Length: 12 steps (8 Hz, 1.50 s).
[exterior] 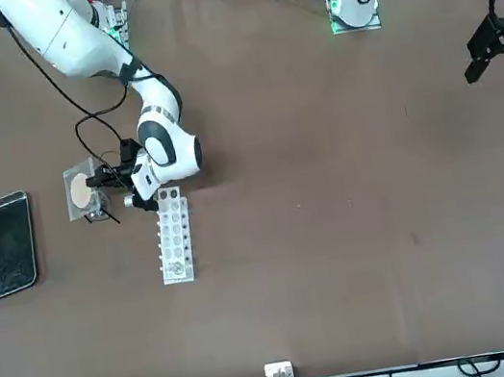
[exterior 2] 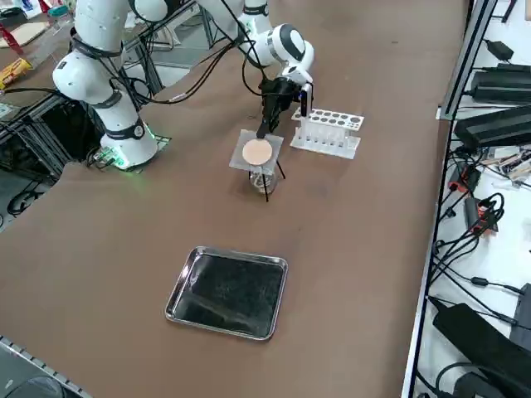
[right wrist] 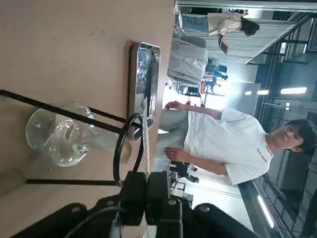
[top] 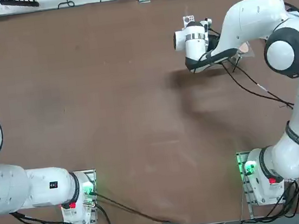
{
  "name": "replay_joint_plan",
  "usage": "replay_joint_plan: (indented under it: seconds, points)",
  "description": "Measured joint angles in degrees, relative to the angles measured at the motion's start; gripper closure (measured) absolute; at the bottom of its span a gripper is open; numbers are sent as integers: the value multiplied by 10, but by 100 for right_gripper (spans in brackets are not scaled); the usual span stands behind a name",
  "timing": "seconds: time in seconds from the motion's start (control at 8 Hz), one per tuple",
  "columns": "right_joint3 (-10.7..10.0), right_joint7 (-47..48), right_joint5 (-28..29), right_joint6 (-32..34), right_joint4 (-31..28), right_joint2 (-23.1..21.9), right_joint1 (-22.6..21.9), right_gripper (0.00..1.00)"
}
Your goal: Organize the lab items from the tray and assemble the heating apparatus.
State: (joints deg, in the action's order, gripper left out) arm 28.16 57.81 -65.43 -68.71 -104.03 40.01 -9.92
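On the right of the counter, mesh in the claw over the stand

At the far right of the counter (top: 109, 95), the right claw (right wrist: 146, 186) is closed on one edge of the grey mesh (exterior 2: 257, 152), its two fingers pinching the thin plate. The mesh lies flat over the ring of the black stand (right wrist: 118, 153), its round tan centre facing up; whether the ring bears all its weight, I cannot tell. Below it the glass burner (right wrist: 57, 136) sits upright on the counter, between the stand's legs.

To the right of this stack, and a little farther, the shiny metal tray (exterior 2: 228, 294) lies flat, well apart from the stand. Just left of the stack is the white rack (exterior 2: 328, 133), its long side running from near to far. Beyond the tray, in the right wrist view, a person (right wrist: 218, 141) in a white T-shirt stands by the counter.
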Motion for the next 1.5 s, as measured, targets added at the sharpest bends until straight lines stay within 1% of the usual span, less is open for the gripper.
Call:
replay_joint_plan:
  seconds: [0.25,0.5,0.62,0.75,0.88,1.12,1.25,1.5]
  points:
    - [0,4,0,2,0,1,-4,83]
    - [0,8,0,3,0,3,-5,74]
    - [-1,9,0,3,1,4,-5,71]
    - [-3,9,0,4,2,5,-5,70]
    - [-4,9,0,4,4,7,-5,67]
    - [-10,9,0,4,7,8,-5,52]
    - [-12,9,0,4,7,8,-5,46]
    - [-13,9,0,3,8,9,-5,33]
